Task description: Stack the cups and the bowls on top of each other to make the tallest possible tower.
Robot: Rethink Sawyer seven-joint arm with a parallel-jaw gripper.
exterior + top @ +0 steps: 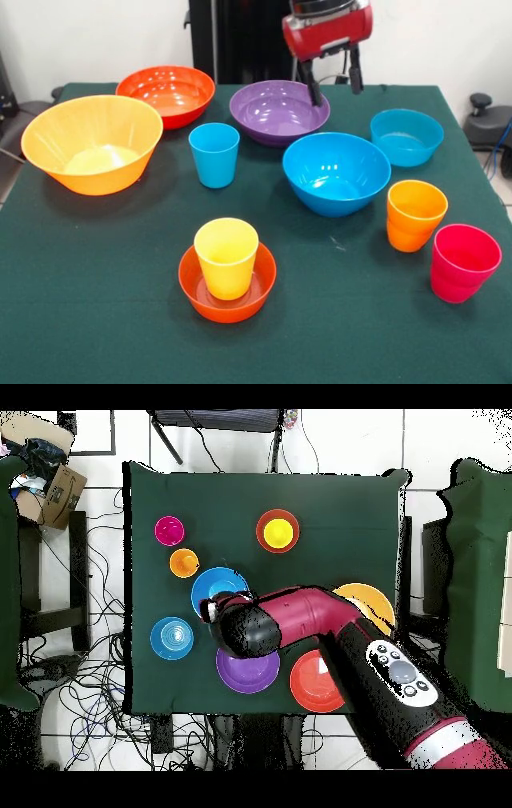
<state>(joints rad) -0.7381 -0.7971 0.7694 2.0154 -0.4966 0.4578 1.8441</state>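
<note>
My gripper [332, 80] hangs open and empty above the back of the large blue bowl [276, 112]. A yellow cup [226, 256] stands upright inside the small red-orange bowl [190, 290] near the front. Standing alone on the cloth are the large light orange bowl [92, 144], the medium red-orange bowl [166, 94], the blue cup [214, 154], the large blue bowl [336, 172], the small teal bowl [406, 136], the orange cup [415, 214] and the pinkish red cup [464, 262]. Overhead, the arm [300, 619] covers the blue cup.
A dark green cloth [96, 320] covers the table [340, 504]. A cardboard box [62, 492] and loose cables [90, 694] lie on the floor beside it. Black equipment [488, 120] stands off the table's right edge.
</note>
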